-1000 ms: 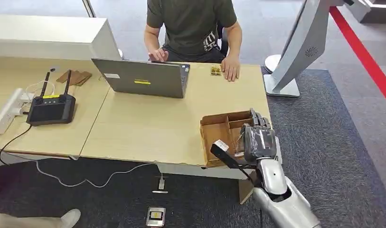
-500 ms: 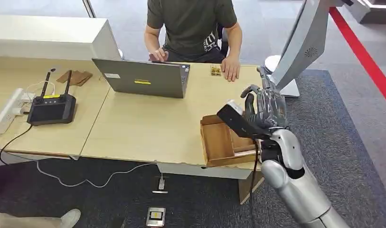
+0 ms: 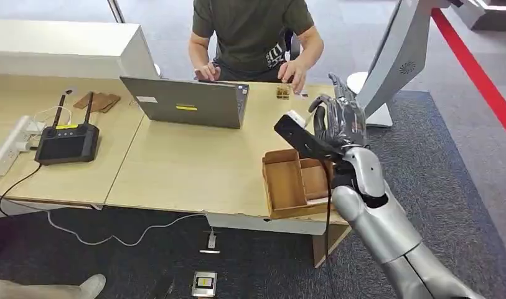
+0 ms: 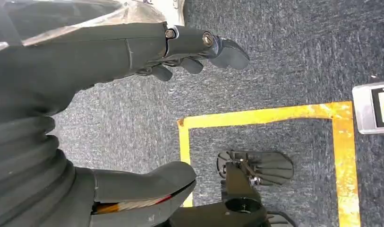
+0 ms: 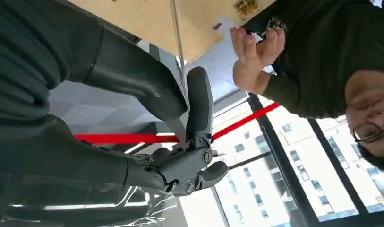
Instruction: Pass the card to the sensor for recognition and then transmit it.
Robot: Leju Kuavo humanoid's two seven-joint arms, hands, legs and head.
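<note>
Above the worktop [image 3: 194,168], the right robot hand [image 3: 340,121] pinches a card [image 5: 177,45] edge-on; the left robot hand [image 4: 133,109] hangs apart, holding nothing.

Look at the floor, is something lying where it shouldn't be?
Yes. A small flat device lies on the carpet below the table, and a white cable hangs off the table's edge onto the floor.

I'm seeing a laptop [image 3: 189,103] sitting far on the table [image 3: 175,168], a black controller [image 3: 67,142] lying left.
</note>
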